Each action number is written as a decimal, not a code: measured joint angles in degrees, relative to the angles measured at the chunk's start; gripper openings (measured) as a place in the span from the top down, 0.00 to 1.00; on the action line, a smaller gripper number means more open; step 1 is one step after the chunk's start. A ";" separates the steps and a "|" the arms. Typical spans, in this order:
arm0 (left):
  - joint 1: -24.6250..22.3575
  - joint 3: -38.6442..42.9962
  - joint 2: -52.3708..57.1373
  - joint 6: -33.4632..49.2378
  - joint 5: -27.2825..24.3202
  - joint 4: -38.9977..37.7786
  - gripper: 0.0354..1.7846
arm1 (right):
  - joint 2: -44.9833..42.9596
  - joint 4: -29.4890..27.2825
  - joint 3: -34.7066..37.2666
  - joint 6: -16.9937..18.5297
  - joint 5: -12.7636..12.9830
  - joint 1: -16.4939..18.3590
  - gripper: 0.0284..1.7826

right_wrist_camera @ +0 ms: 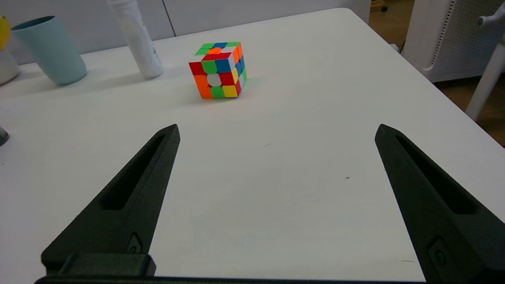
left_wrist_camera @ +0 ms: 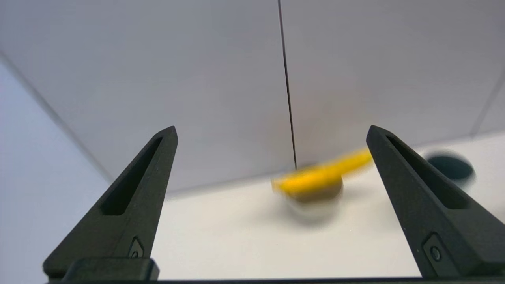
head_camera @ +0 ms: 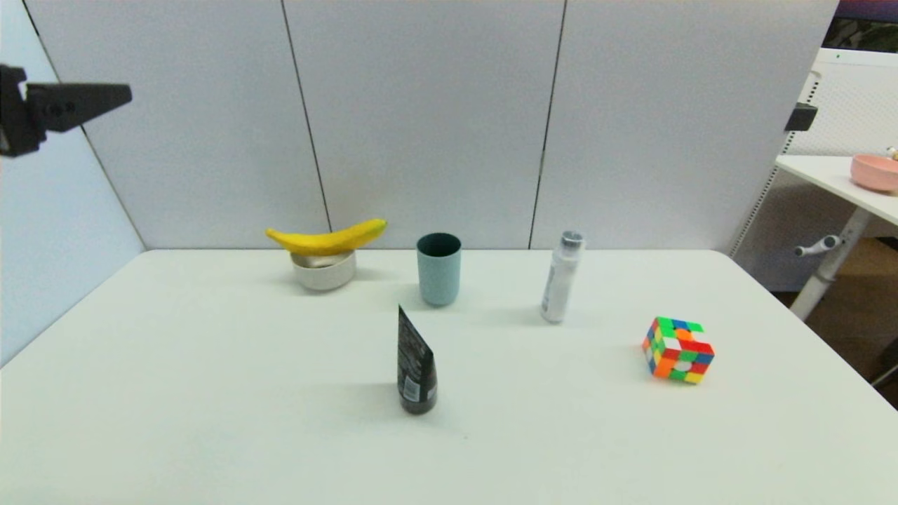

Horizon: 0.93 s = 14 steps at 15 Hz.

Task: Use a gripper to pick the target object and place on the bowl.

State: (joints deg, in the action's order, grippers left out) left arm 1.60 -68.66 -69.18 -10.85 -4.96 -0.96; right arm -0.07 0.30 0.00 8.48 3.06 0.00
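The yellow banana point(head_camera: 327, 239) lies across the rim of the small off-white bowl point(head_camera: 324, 272) at the back left of the table. Both show blurred in the left wrist view, the banana point(left_wrist_camera: 321, 176) on the bowl point(left_wrist_camera: 313, 205). My left gripper point(head_camera: 105, 98) is raised high at the far left, well above and left of the bowl, open and empty point(left_wrist_camera: 271, 132). My right gripper point(right_wrist_camera: 276, 132) is open and empty, low over the table's right front part; it is out of the head view.
A teal cup point(head_camera: 439, 268), a white bottle point(head_camera: 561, 277), a black tube point(head_camera: 415, 365) standing on its cap and a colourful cube point(head_camera: 678, 349) stand on the white table point(head_camera: 210, 393). A side table with a pink bowl point(head_camera: 875, 172) is at the far right.
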 joint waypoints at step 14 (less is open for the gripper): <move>-0.50 64.98 56.76 5.18 1.79 0.12 0.05 | 0.00 0.00 0.00 0.00 0.00 0.00 0.04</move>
State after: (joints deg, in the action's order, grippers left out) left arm 1.10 -3.68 -12.42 -5.67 -3.17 -0.84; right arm -0.07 0.30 0.00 8.48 3.06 0.00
